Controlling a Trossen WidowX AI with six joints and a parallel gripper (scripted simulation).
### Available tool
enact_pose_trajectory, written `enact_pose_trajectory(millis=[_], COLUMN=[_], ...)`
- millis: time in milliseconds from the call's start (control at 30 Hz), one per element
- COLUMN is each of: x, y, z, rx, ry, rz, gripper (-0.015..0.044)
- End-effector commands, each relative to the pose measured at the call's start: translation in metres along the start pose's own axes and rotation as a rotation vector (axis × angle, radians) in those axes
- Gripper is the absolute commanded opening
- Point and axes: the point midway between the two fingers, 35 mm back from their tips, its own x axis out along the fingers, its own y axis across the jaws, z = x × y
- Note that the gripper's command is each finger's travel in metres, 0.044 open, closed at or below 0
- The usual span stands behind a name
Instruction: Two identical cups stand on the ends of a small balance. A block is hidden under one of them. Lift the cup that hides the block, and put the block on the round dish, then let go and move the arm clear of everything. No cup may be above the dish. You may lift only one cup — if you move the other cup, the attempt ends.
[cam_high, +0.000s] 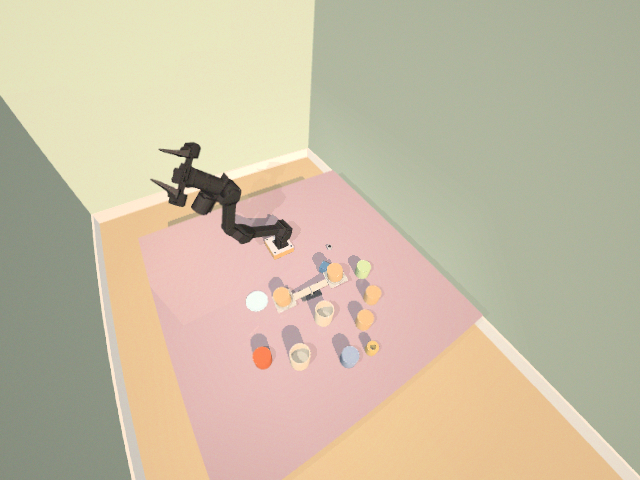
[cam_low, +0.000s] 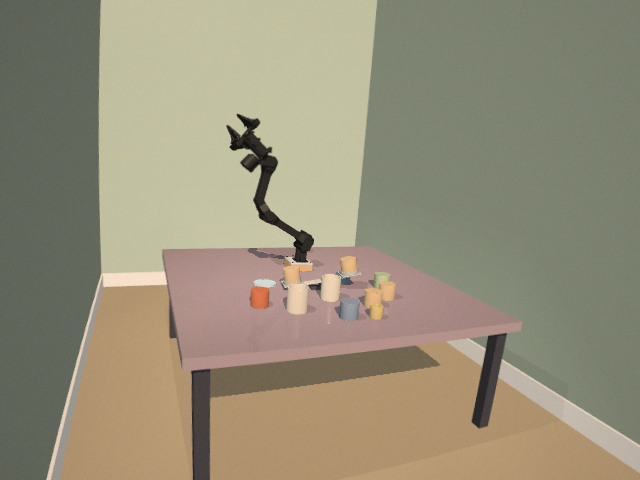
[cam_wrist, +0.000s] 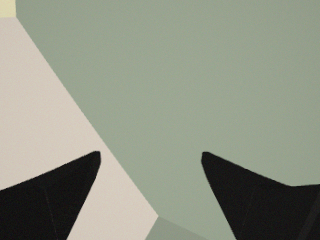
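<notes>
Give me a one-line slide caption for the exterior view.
Arm raised with gripper open and empty above table; two orange cups on the balance, dish beside it.

Arm (cam_low: 264, 198) reared high — pincer (cam_high: 161, 166) spread wide, holding nothing, aimed away from its base.

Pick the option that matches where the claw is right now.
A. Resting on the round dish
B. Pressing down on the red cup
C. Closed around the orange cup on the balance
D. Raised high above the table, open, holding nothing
D: the claw is held high over the table near the back wall, its fingers spread wide with only wall between them.
</notes>
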Motion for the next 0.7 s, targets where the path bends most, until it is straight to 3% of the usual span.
enact_pose_trajectory(millis=[0, 333, 667], x=[0.000, -0.020, -0.062], y=[0.002, 0.084, 0.160], z=[0.000, 0.002, -0.009], rx=[0.001, 0.042, 0.053], ry=[0.001, 0.081, 0.217], rz=[0.005, 0.257, 0.501], gripper=[0.0426, 0.0440, 0.0440])
